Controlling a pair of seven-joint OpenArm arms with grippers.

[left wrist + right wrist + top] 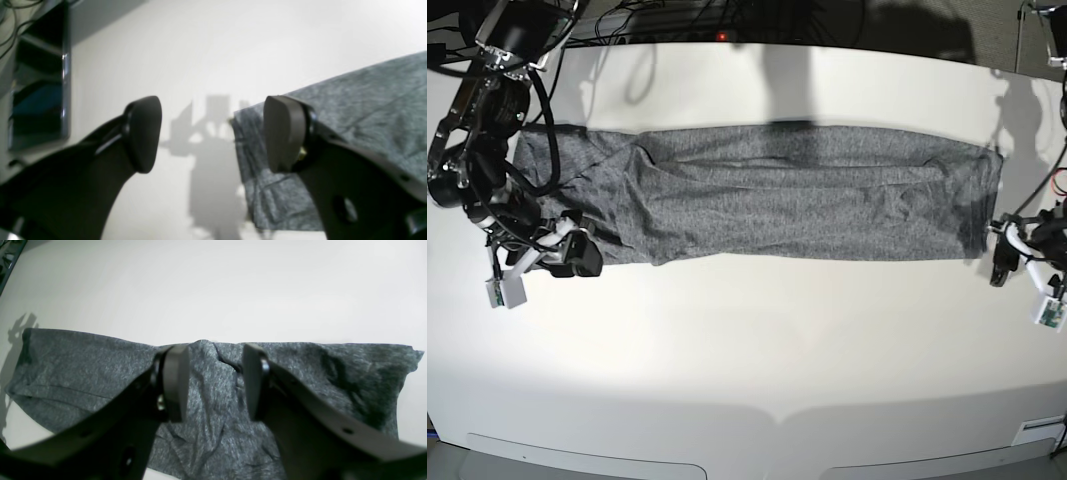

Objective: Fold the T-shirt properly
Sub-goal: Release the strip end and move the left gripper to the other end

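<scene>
The left gripper (213,133), a pair of matte black paddle-shaped fingers, stands wide apart with nothing between its pads; through the gap the bare white table (233,40) and the gripper's own shadow show. Its right-hand fingertip (283,133) overlaps the corner of the heather-grey mottled knit T-shirt (367,110) in the left wrist view, though whether it touches the cloth cannot be told. In the base view this gripper (1005,255) sits just beside the shirt's short end at that view's right edge. The right gripper (215,383), of the same black build, is partly open, its jaws parted over a raised wrinkle of the grey fabric (213,426); the cloth runs between and below the pads, but the pictures do not show whether the pads press on it, and no fold is pinched up. In the base view the right gripper (567,255) lies at the near corner of the shirt's other end, at that view's left. The T-shirt (777,205) lies flat on the white table (747,350) as a long narrow band, its long axis running across the table from one arm to the other, with the far edge nearly straight and the near edge slightly uneven toward the left of the base view, where creases gather.
</scene>
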